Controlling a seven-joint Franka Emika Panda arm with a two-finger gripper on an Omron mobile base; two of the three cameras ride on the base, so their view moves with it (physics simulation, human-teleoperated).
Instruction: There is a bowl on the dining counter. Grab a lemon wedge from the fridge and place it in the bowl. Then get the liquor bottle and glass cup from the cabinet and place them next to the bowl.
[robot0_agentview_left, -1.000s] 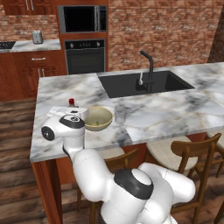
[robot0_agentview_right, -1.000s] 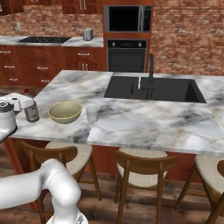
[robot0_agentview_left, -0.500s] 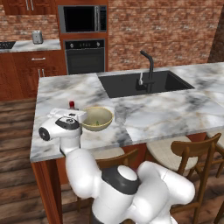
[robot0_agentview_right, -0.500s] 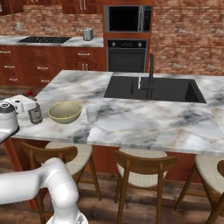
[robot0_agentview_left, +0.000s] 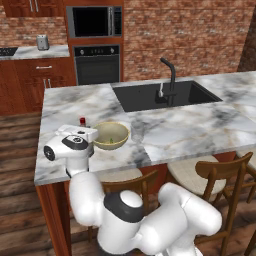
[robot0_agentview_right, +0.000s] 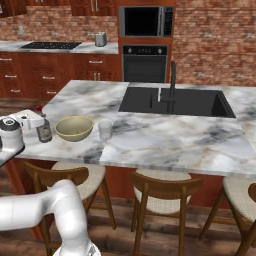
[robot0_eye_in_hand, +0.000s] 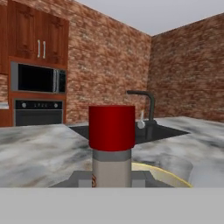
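Red-capped grey liquor bottle (robot0_eye_in_hand: 111, 151), upright on the marble desk (robot0_agentview_left: 190, 127) just beside the yellow-green bowl (robot0_agentview_left: 111, 135), likely rigid, smooth-sided, slippery, top-heavy and breakable, best taken low on its body, sits clenched in the hand (robot0_eye_in_hand: 112, 177).

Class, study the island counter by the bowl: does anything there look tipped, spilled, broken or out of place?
Nothing stands out. The liquor bottle stands upright beside the bowl, with the gripper closed around it. The glass cup stands upright on the bowl's other side. No spill or damage shows on the counter.
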